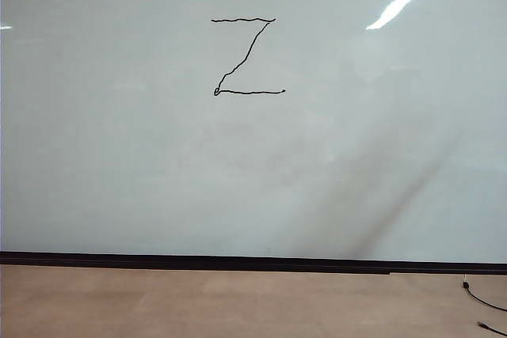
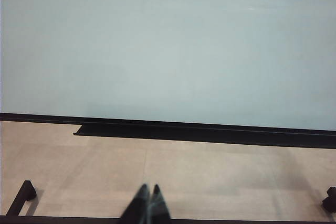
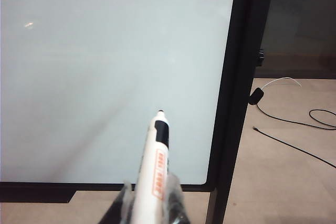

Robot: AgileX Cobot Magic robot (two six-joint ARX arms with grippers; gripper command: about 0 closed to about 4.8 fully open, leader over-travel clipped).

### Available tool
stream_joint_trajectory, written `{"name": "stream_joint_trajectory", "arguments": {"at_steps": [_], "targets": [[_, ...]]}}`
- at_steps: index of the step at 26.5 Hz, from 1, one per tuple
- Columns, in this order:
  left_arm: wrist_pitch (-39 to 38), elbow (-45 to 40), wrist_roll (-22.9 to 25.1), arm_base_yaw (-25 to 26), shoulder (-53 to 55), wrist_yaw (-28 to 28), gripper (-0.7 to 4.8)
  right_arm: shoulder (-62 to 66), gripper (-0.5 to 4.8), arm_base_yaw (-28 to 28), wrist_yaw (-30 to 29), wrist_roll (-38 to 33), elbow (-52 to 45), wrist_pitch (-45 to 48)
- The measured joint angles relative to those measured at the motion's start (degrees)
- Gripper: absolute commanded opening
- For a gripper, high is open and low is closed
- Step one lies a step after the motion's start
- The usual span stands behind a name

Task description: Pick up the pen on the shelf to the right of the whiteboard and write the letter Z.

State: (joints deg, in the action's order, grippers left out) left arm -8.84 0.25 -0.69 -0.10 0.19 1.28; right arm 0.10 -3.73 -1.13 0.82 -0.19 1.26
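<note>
Little of the robot shows. In the left wrist view, at the bottom edge just left of centre, the left end effector (image 2: 148,203) appears as two slim black fingers tapering to narrow points, matte and dark with a faint grey sheen. In the right wrist view, at the bottom centre, the right end effector (image 3: 149,205) shows two bulkier black fingers (image 3: 118,208) with glossy, slightly translucent-looking surfaces. No cables, screws or markings can be made out on either. Neither arm appears in the exterior view.
</note>
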Motion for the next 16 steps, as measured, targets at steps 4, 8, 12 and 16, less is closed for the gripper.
{"name": "stream_joint_trajectory", "arguments": {"at_steps": [4,8,12,16], "targets": [[0.00,0.00,-0.02,0.00,0.00,0.00,-0.05,0.00,-0.05,-0.02,0.02,-0.13,0.00,0.74],[0.00,0.00,0.00,0.00,0.00,0.00,-0.05,0.00,-0.05,-0.04,1.14,-0.15,0.00,0.85],[0.00,0.00,0.00,0.00,0.00,0.00,-0.04,0.00,-0.05,-0.04,1.14,-0.15,0.00,0.85],[0.00,0.00,0.00,0.00,0.00,0.00,-0.05,0.00,-0.05,-0.04,1.14,-0.15,0.00,0.85]]}}
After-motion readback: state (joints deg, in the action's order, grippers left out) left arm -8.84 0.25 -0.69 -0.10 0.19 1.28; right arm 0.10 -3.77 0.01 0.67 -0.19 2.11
